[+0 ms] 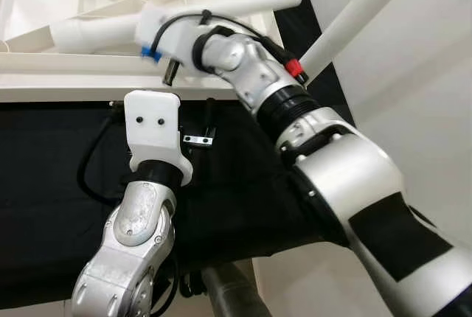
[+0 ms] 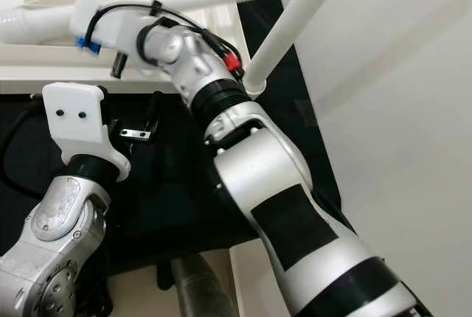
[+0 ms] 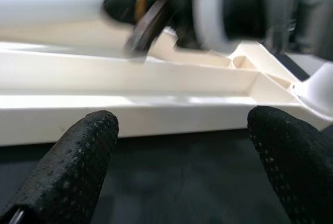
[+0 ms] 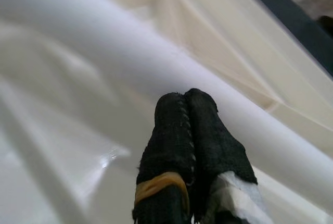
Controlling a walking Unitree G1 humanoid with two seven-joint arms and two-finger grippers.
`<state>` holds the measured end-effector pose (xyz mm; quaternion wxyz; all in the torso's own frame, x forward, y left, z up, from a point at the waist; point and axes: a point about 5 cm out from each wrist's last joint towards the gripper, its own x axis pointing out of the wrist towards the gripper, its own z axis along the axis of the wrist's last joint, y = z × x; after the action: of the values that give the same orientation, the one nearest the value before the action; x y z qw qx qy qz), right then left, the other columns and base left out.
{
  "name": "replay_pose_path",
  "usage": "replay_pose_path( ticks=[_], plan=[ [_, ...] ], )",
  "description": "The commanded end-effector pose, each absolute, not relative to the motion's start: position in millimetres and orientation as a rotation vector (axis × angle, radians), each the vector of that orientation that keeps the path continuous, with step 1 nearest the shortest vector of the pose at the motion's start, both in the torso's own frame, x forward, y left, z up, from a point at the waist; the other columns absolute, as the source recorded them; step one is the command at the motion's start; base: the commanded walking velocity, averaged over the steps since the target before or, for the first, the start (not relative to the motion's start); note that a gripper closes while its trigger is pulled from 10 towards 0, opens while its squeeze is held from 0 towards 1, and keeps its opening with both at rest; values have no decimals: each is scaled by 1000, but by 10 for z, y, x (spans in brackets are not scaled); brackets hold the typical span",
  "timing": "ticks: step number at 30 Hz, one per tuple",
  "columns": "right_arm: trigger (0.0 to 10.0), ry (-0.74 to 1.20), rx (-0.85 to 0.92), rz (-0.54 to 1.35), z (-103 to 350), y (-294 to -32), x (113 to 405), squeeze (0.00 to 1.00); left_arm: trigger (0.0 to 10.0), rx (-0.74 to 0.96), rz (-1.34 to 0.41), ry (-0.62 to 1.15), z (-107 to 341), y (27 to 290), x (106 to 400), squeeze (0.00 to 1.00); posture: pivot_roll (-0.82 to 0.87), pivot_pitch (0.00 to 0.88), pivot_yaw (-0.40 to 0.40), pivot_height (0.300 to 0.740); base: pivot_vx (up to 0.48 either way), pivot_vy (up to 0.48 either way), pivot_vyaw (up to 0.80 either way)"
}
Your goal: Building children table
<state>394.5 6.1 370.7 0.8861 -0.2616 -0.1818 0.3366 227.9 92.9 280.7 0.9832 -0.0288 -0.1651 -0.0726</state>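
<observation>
1. Lying upside down at the far side is a cream plastic tabletop with ribbed underside point(image 1: 110, 74); its near rim runs left to right, and its ribs form triangular compartments; it rests partly over a black mat point(image 1: 51, 155) that covers the floor nearer the robot.
2. Across the ribbed underside lies a white round plastic table leg point(image 1: 243, 4), running from far right to left; a second white leg point(image 2: 295, 15) stands tilted at the tabletop's right corner, its lower end at the corner and its shaft rising to the far right.
3. The right hand point(image 4: 184, 104) reaches over the tabletop from the right; the right wrist view shows its two black fingertips point(image 4: 171, 125) pressed together with nothing between them, just in front of the lying leg; whether they touch the leg cannot be told.
4. The left hand point(image 3: 182, 125) hovers low over the black mat, just near the tabletop's near rim; its two black dotted fingers point(image 3: 78, 156) stand wide apart and hold nothing.
5. A small metal bracket point(image 1: 198, 139) between the two arms is part of the left hand; pale floor point(image 2: 398, 110) shows to the right of the mat.
</observation>
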Motion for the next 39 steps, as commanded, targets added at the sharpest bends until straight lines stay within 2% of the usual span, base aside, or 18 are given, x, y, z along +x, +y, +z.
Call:
replay_pose_path(
  ticks=[1,2,4,8,12,16,19,24,28,30,39],
  plan=[
    [10000,-415,-371,673,3762,-92,3976,0,10000,-74,-182,-318,2782,896,2290,0,-37,316,-269,740,0,0,0],
    [10000,-459,-270,662,3811,-203,3981,0,10000,-78,-194,-325,2797,899,2307,0,-27,297,-258,740,0,0,0],
    [10000,-459,-270,662,3811,-203,3981,0,10000,-78,-194,-325,2797,899,2307,0,-27,297,-258,740,0,0,0],
    [10000,-567,-83,603,3818,-515,3958,0,10000,-29,-194,-347,2820,936,2368,0,-15,263,-226,740,0,0,0],
    [10000,-583,-69,607,3775,-558,3933,0,10000,-13,-192,-351,2818,952,2391,0,-9,249,-213,740,0,0,0],
    [10000,-290,39,554,3340,-646,4004,0,10000,33,-192,-353,2825,1011,2465,0,5,222,-192,740,0,0,0],
    [10000,-246,105,515,3245,-688,4003,0,10000,31,-153,-355,2850,1105,2519,0,12,211,-186,740,0,0,0],
    [10000,-307,136,485,3241,-727,3951,0,10000,60,-115,-361,2870,1202,2560,0,20,202,-182,740,0,0,0],
    [10000,-445,124,427,3273,-771,3802,0,10000,91,-73,-377,2902,1309,2597,0,32,188,-175,740,0,0,-434],
    [10000,-441,133,399,3276,-788,3703,0,10000,92,-71,-386,2925,1332,2611,0,36,183,-169,740,0,0,-794],
    [10000,-433,132,378,3159,-779,3588,0,10000,119,-65,-396,2972,1379,2651,0,46,171,-159,740,0,38,-700]
  ],
)
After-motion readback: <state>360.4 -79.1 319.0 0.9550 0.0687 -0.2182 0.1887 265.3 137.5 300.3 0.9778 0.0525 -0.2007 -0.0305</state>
